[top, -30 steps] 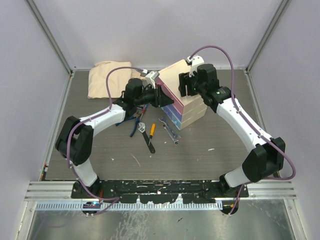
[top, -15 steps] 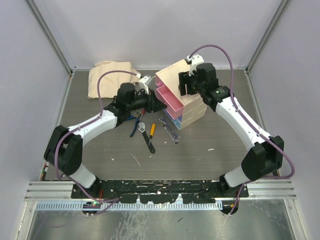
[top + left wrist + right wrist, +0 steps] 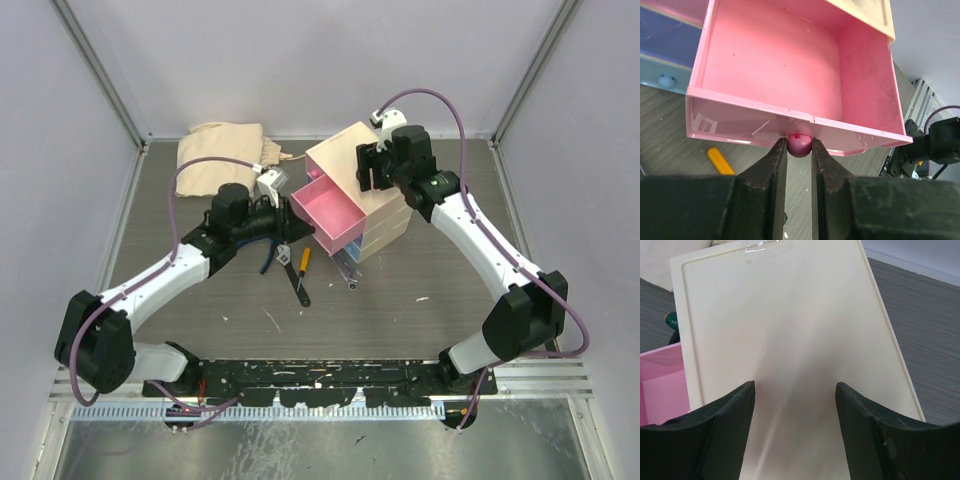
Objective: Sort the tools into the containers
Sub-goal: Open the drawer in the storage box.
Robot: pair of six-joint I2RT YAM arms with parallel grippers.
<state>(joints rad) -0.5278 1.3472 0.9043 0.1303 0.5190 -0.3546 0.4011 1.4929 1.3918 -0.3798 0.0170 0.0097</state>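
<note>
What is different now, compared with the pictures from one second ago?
The left gripper, shut on the knob, has pulled the pink drawer out of the cream chest, drawing back toward the near left. Nothing was let go. The right gripper stays open over the chest top; the tools lie on the table as before.

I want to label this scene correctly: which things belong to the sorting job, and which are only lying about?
Job: pink drawer, cream chest, orange-handled screwdriver, blue-handled pliers, black-handled wrench, spanner.
Lying about: beige cloth, far left corner.
</note>
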